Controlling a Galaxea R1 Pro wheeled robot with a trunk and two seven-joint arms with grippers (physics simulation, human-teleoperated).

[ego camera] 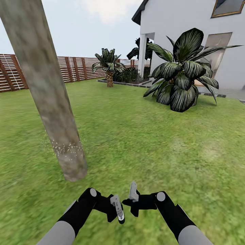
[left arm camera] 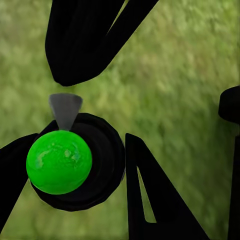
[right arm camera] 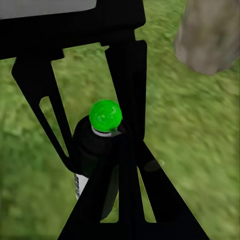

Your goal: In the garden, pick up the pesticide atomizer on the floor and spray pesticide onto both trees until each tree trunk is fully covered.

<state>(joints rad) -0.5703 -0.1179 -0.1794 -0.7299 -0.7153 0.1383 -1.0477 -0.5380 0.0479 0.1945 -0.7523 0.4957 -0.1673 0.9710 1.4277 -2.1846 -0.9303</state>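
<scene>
1. Pesticide atomizer [left arm camera: 59, 162] sits low and just to the right of the tree trunk's [ego camera: 44, 92] foot, up off the lawn [ego camera: 153, 146].
2. Room to move: open grass runs right of the trunk and beyond it. The slatted fence [ego camera: 75, 68] is far behind the trunk. The big dark broad-leaved plant [ego camera: 182, 78] and the white house [ego camera: 183, 23] stand well off to the trunk's right.
3. The left end effector [ego camera: 119, 212] has its fingers narrowed around the bottle's body, holding the atomizer.
4. The right end effector [ego camera: 133, 194] crowds in beside the left one. Its fingers look closed together in its own wrist view, but I cannot tell whether it grips.
5. Looks: a round black body, a bright green ball top and a small grey cone nozzle.
6. Pale specks dot the mottled trunk near its base.
</scene>
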